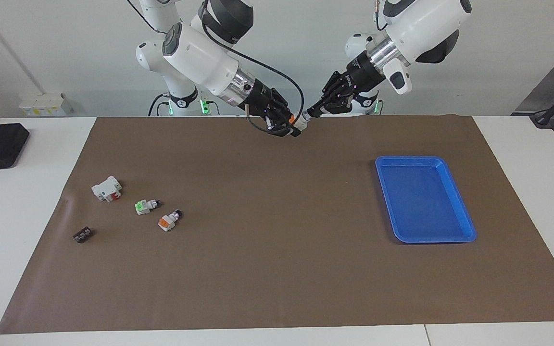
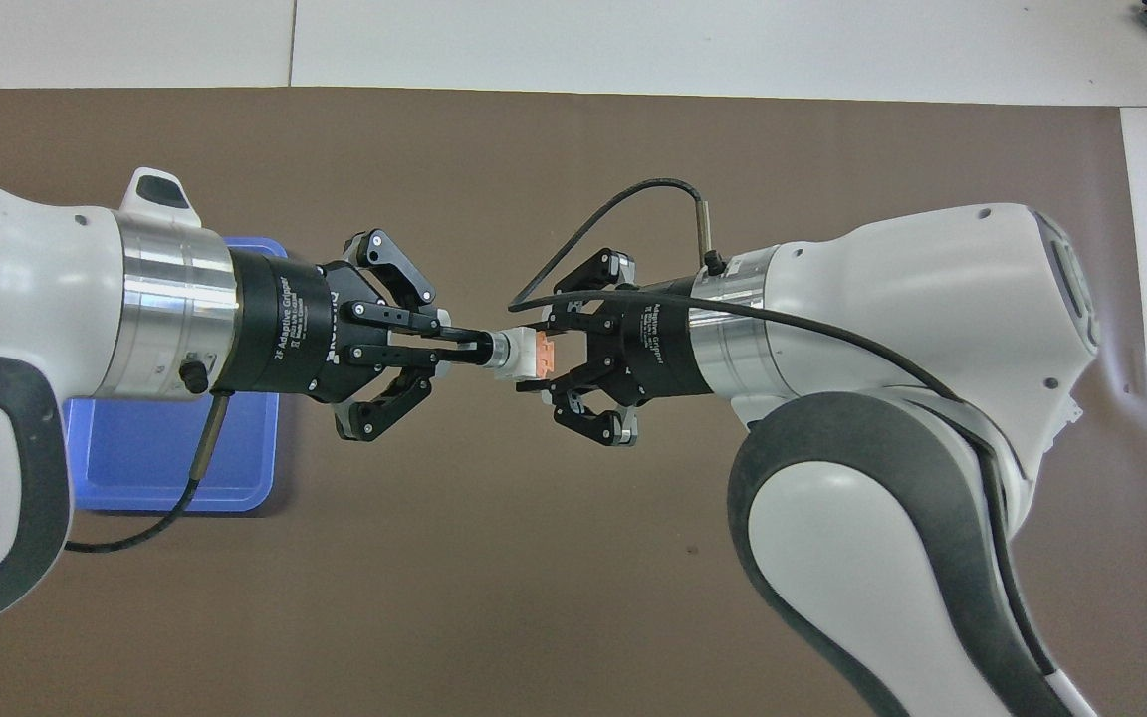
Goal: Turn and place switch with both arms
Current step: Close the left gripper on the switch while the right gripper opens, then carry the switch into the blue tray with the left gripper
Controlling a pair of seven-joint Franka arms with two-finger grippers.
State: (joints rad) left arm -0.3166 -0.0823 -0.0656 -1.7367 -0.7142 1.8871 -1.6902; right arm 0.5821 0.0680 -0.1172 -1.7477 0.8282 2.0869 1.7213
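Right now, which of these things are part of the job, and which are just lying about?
In the job: the switch, gripped by both the left gripper and right gripper; the blue tray.

Lying about: green-faced switch, orange-and-white switch, white block, small dark part.

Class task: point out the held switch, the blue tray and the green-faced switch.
held switch [image 2: 524,356], overhead view, on its white body.
blue tray [image 1: 455,183], facing view, on its rim.
green-faced switch [image 1: 140,207], facing view, on its green face.

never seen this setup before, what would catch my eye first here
Two white arms meet in mid-air over the middle of the brown mat, the left gripper and right gripper both shut on one small orange-and-white switch. A bright blue tray lies toward the left arm's end, and small parts cluster toward the right arm's end.
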